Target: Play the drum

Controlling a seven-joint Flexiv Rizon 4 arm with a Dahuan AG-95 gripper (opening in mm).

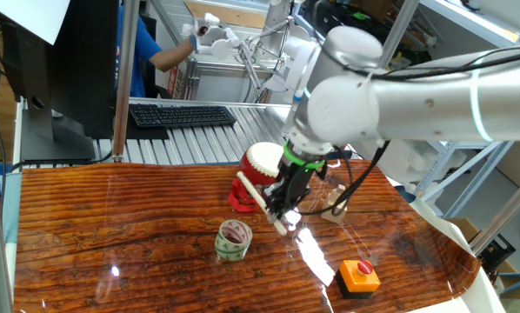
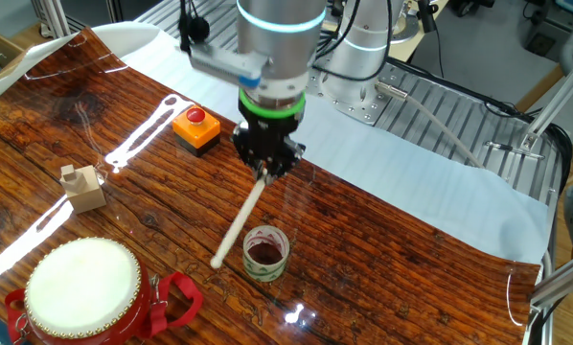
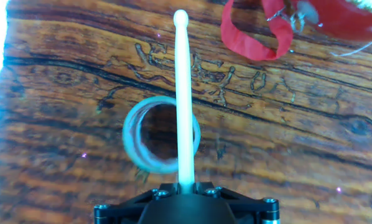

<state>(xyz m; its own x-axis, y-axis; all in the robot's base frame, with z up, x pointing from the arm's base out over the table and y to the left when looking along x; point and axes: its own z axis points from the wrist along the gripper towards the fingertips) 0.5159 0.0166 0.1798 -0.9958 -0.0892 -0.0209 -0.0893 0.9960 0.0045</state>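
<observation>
From the other fixed view, going left to right, the drum (image 2: 83, 287) sits at the 8 o'clock corner of the counter (image 2: 411, 259), its cream head tilted up and its lower red body cut off by the frame edge. A red strap (image 2: 176, 297) loops out beside it. Up at 10 o'clock stands a small wooden block (image 2: 82, 188), then an orange button box (image 2: 196, 129) nearer 11. At centre my jaws are closed on a pale drumstick (image 2: 240, 222); it slants down toward 7 o'clock, its tip well apart from the drum. My gripper (image 2: 266, 169) hides the stick's upper end. Just right of the stick's lower part stands a green-patterned tape roll (image 2: 265, 253).

In my hand view the drumstick (image 3: 184, 93) runs straight up to 12 o'clock, crossing above the blurred tape roll (image 3: 161, 134). The drum's red strap (image 3: 335, 15) and part of the drum itself show at 1 to 2 o'clock, cut off by the top edge. My own fingers are mostly out of frame.
</observation>
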